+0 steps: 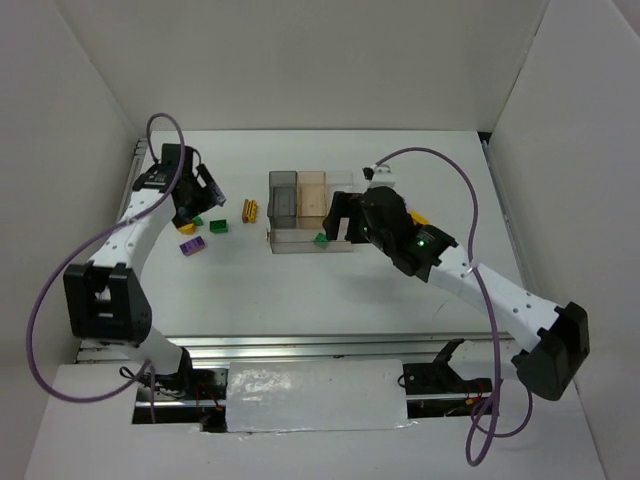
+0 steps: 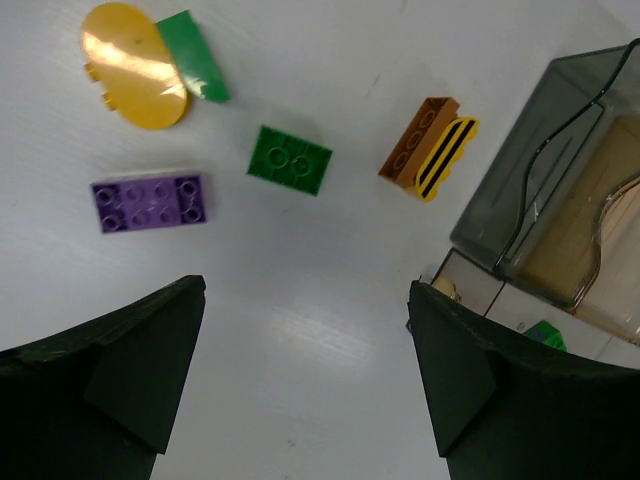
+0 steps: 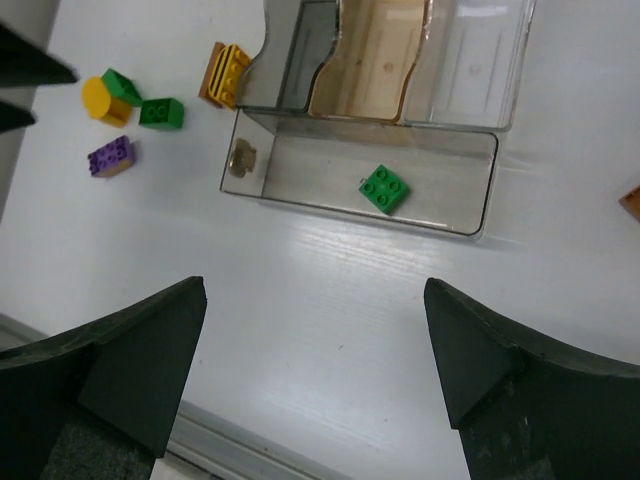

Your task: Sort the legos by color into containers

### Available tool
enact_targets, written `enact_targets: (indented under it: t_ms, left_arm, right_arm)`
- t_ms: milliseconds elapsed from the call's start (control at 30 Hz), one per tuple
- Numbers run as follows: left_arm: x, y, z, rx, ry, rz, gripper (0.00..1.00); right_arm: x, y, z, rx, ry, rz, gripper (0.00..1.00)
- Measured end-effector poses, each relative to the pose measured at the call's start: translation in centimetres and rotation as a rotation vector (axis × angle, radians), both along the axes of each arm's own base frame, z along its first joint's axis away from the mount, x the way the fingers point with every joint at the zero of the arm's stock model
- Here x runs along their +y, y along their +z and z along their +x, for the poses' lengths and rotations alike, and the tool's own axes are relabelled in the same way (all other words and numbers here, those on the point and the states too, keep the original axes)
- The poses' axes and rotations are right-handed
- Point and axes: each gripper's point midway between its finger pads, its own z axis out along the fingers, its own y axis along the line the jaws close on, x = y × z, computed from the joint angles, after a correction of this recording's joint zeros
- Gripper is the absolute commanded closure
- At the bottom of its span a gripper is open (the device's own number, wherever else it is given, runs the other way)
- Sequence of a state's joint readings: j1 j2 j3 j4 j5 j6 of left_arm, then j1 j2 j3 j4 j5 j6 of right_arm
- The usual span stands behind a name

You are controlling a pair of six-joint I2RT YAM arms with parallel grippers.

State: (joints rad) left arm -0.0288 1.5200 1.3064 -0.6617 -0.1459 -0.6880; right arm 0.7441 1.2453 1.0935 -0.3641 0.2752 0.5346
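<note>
Both tools are empty with jaws wide. The right gripper [image 3: 315,300] hangs over the right end of the tray [image 3: 490,180]. One green lego [image 3: 384,189] sits in the tray's long clear compartment. The left gripper [image 2: 305,300] hangs left of the tray. Loose there: an orange-brown brick [image 2: 410,150] closest to the tray, then a green brick [image 2: 290,160], then a purple brick [image 2: 150,203] and a yellow round piece [image 2: 133,65] farthest out.
</note>
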Motion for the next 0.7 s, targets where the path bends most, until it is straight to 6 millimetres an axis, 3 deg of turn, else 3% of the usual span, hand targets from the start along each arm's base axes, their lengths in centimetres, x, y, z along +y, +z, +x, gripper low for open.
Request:
enact_targets:
  t_ms: [167, 400, 700]
  left_arm:
    - [-1.6, -2.9, 3.7, 0.079, -0.034, 0.02, 0.0]
    - [-0.5, -7.0, 3.7, 0.206, -0.012, 0.073, 0.0]
    - [0.1, -9.5, 4.9, 0.246, -0.051, 0.08, 0.02]
  right_arm:
    - [-0.6, -0.8, -2.2, 0.014, 0.052, 0.024, 0.03]
    - [-0.5, -3.1, -4.1, 0.066, 0.114, 0.016, 0.03]
    - [-0.1, -3.9, -5.3, 0.091, 0.166, 0.029, 0.04]
